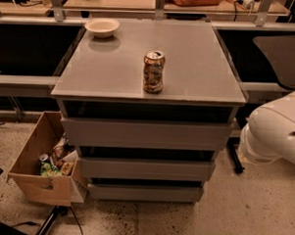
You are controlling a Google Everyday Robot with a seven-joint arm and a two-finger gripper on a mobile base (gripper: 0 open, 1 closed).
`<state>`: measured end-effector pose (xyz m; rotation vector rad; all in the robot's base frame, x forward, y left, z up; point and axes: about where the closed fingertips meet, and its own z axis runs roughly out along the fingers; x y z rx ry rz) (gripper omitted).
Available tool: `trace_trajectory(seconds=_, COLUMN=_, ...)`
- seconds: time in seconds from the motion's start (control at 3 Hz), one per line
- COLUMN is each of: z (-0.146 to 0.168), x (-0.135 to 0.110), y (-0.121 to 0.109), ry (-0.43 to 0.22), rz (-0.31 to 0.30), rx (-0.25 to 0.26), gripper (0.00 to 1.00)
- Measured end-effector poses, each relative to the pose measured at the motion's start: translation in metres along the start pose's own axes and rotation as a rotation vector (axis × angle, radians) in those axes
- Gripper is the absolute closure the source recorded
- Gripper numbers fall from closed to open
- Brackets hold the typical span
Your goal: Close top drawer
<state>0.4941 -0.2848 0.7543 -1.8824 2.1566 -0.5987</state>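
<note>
Grey metal drawer cabinet, centre of the frame, with a flat matte top and three stacked fronts below it.

Top drawer: the widest front, directly under the cabinet top, centre of the frame. A dark strip shows between its upper edge and the top's overhang. None of the box interior is exposed, and the front sits about in line with the overhang, so it looks pushed in or very nearly so. Whether it is fully seated cannot be told from this angle. Judged status: the closing is largely or wholly done, and at most a final nudge to flush is left.

White robot arm: a rounded link at the right edge, mid-height, beside the cabinet and apart from every drawer front.

Gripper: not visible. Whether it lies outside the frame or behind the arm link, and whether it is released or clenched, cannot be told. Nothing is in contact with the top drawer.

Cardboard box: lower left, on the speckled floor, beside the cabinet, open and holding mixed packets.

Middle drawer and bottom drawer: narrower fronts, both apparently shut.

Drinks can: upright on the cabinet top, near its middle.

Pale bowl: upper left corner of the cabinet top.
</note>
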Motion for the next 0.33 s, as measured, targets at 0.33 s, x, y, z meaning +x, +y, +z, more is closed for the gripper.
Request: trace_trajectory(seconds=0.33, z=-0.0756, x=0.061, y=0.0179, ry=0.07, rz=-0.014, rx=-0.02, gripper=1.0)
